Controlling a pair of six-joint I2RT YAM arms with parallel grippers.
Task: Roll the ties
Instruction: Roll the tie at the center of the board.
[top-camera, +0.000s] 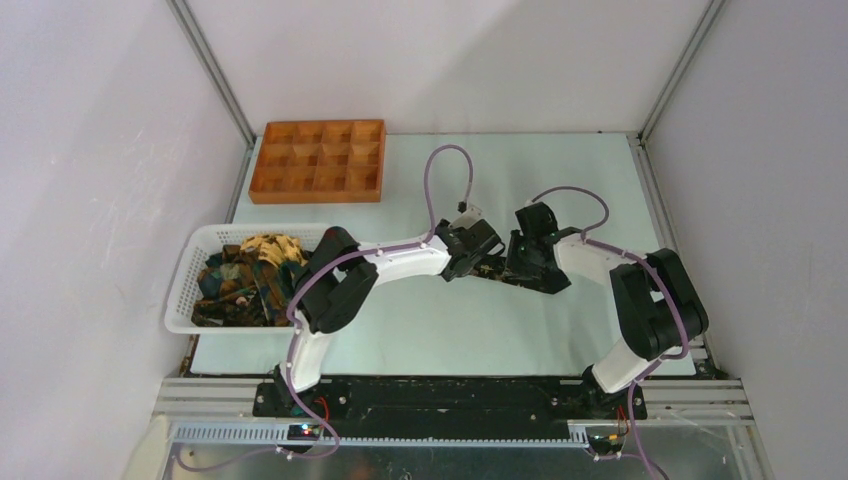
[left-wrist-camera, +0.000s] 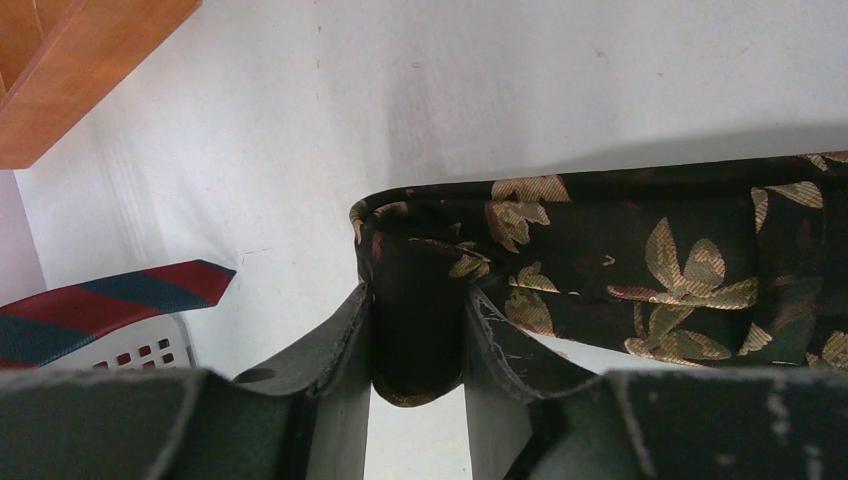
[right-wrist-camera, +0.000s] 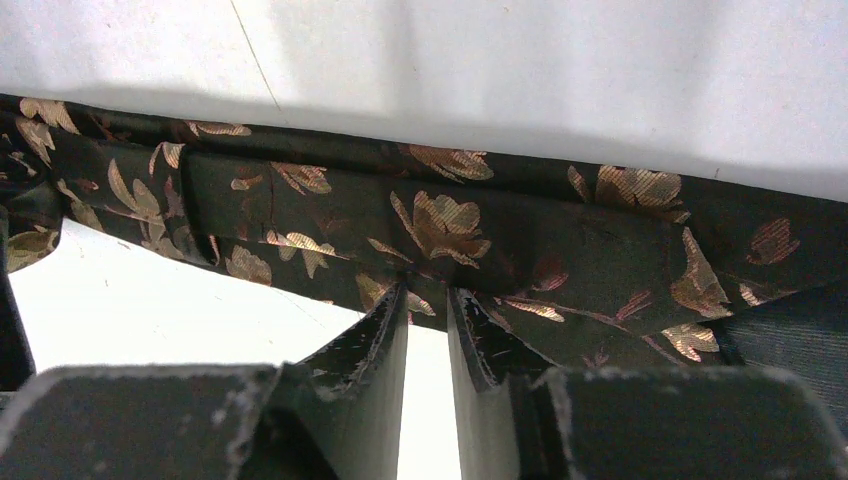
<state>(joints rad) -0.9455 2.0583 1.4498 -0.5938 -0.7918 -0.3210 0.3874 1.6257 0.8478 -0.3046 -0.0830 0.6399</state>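
One tie (left-wrist-camera: 620, 250) is held out long and flat, well to the right of the white basket (top-camera: 180, 300), low over the worktop (top-camera: 560, 180). One end of it is folded over, and this fold is between the left jaws, which are opening. No real roll is made yet. Many more ties (top-camera: 245, 275) are piled in the white basket and are not touched. No rolled tie is seen in the orange tray (top-camera: 318, 160), which is set just behind the white basket. So the job is judged to be only at its start: this tie must be rolled up, and then the whole pile is left to do.

The left arm (top-camera: 340, 280) is bent up beside the white basket and is stretched out to the right of it, with its wrist tipped down to the tie. The right arm (top-camera: 650, 300) is placed far to the right of the white basket and is bent back toward it, so both sets of jaws are set close together. The right jaws are nearly shut at the long edge of the tie, with a thin gap between them. Whether cloth is pinched there cannot be told.
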